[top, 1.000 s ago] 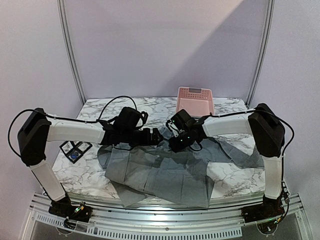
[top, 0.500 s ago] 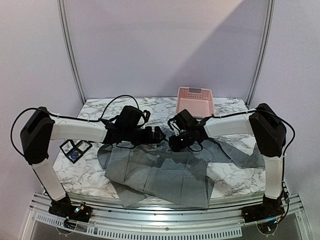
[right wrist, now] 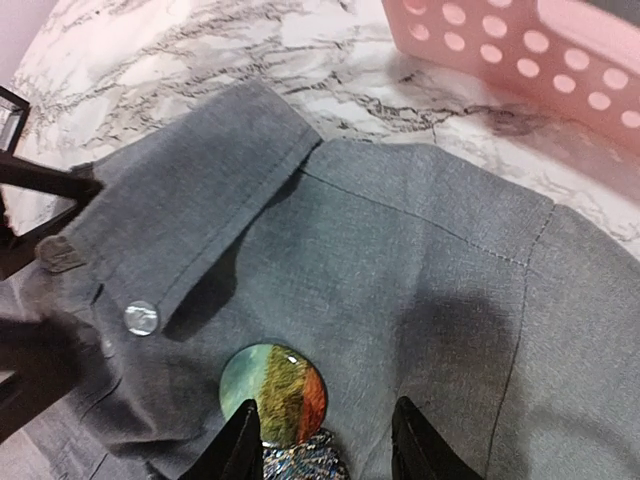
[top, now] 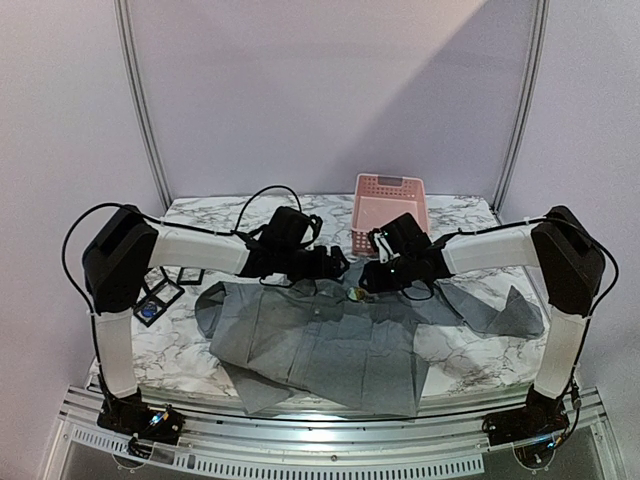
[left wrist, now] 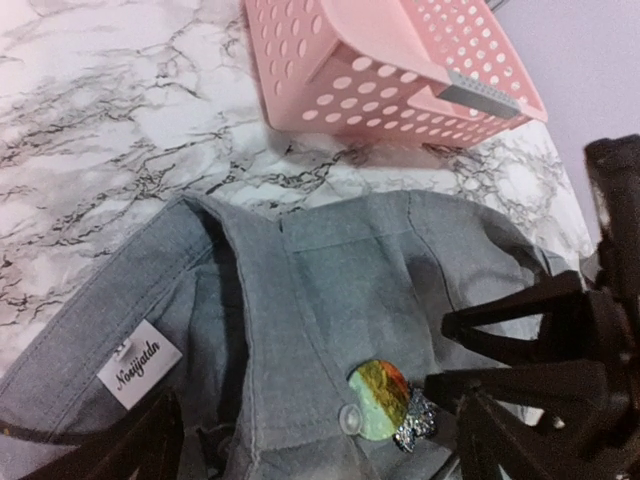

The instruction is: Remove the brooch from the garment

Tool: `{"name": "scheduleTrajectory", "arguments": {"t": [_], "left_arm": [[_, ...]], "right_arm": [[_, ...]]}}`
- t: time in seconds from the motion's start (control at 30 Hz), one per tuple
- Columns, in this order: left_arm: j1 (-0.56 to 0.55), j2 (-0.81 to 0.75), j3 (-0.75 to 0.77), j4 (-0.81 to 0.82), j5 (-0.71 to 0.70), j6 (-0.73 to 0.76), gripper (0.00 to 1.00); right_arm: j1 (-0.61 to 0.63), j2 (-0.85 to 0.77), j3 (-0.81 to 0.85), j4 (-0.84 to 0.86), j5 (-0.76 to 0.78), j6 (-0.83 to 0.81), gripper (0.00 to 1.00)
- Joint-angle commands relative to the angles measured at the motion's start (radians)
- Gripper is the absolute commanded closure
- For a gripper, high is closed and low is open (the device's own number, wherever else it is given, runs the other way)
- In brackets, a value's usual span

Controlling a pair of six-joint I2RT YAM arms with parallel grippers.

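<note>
The grey garment lies spread on the marble table, collar toward the back. Just below the collar sits the brooch, a round green, yellow and orange disc with a glittery piece under it; it also shows in the left wrist view as the brooch and from above as the brooch. My right gripper is open, its jaws in the air just above and to the right of the brooch. My left gripper stands wide open over the collar, just left of the brooch. From above, the left gripper and right gripper nearly meet.
A pink perforated basket stands at the back of the table, just beyond the collar. A small black-framed item lies at the left edge. A white label is sewn inside the collar, and a clear button sits on the placket.
Both arms have reached farther back and to the right over the collar. The right jaws have narrowed a little. The brooch now shows from above.
</note>
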Motion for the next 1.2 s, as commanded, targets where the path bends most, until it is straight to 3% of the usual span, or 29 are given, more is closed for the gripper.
{"name": "scheduleTrajectory", "arguments": {"t": [0.0,0.23,0.4,0.5,0.53,0.7,0.83,1.17], "left_arm": [[0.008,0.063,0.06,-0.083,-0.015,0.04,0.08],[0.007,0.112,0.089,-0.086,0.072,0.017,0.31],[0.011,0.118,0.067,-0.008,0.145,-0.001,0.65],[0.015,0.067,0.017,0.094,0.165,-0.003,0.95],[0.017,0.047,-0.003,0.13,0.172,-0.002,1.0],[0.026,-0.038,-0.119,0.378,0.251,-0.047,1.0],[0.03,-0.05,-0.157,0.487,0.316,-0.111,1.0],[0.037,-0.062,-0.204,0.577,0.333,-0.186,1.0]], "right_arm": [[-0.002,-0.073,-0.016,0.026,0.048,0.019,0.55],[-0.011,-0.104,-0.017,0.017,0.052,0.013,0.55],[-0.011,-0.122,-0.033,0.035,0.044,0.014,0.55],[-0.012,-0.136,-0.062,0.055,0.042,0.014,0.55],[-0.011,-0.144,-0.076,0.066,0.041,0.012,0.55],[0.006,-0.211,-0.147,0.136,-0.012,-0.022,0.55],[0.023,-0.236,-0.149,0.136,-0.026,-0.022,0.55],[0.065,-0.204,-0.12,0.163,-0.05,-0.02,0.53]]}}
